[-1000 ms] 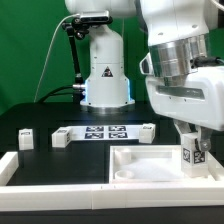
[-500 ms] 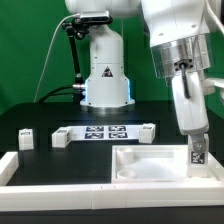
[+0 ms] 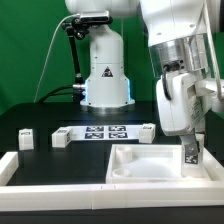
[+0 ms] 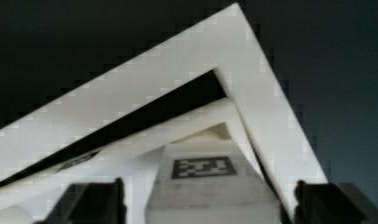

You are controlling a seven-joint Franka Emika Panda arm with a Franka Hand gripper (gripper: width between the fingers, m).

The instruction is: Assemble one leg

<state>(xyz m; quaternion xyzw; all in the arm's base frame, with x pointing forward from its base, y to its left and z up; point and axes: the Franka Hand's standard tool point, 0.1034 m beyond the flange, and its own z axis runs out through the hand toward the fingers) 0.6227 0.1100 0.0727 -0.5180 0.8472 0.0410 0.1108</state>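
Observation:
The leg (image 3: 190, 154), a small white post with a square tag on its side, stands upright at the exterior view's right, in the near right corner of the large flat white piece with recesses (image 3: 145, 160). My gripper (image 3: 190, 142) is straight above it, its fingers reaching down along the leg's upper part. In the wrist view the leg (image 4: 214, 185) sits between the two dark fingers (image 4: 93, 204), with a thin gap on each side. The gripper (image 4: 212, 202) looks open around the leg.
The marker board (image 3: 103, 132) lies at the back middle. Other small white tagged posts stand at the exterior view's left (image 3: 25, 137), beside the board (image 3: 62, 138) and at its right end (image 3: 146, 130). A white raised border (image 3: 50, 180) runs along the front.
The gripper has turned about its vertical axis. The leg stays upright in about the same spot.

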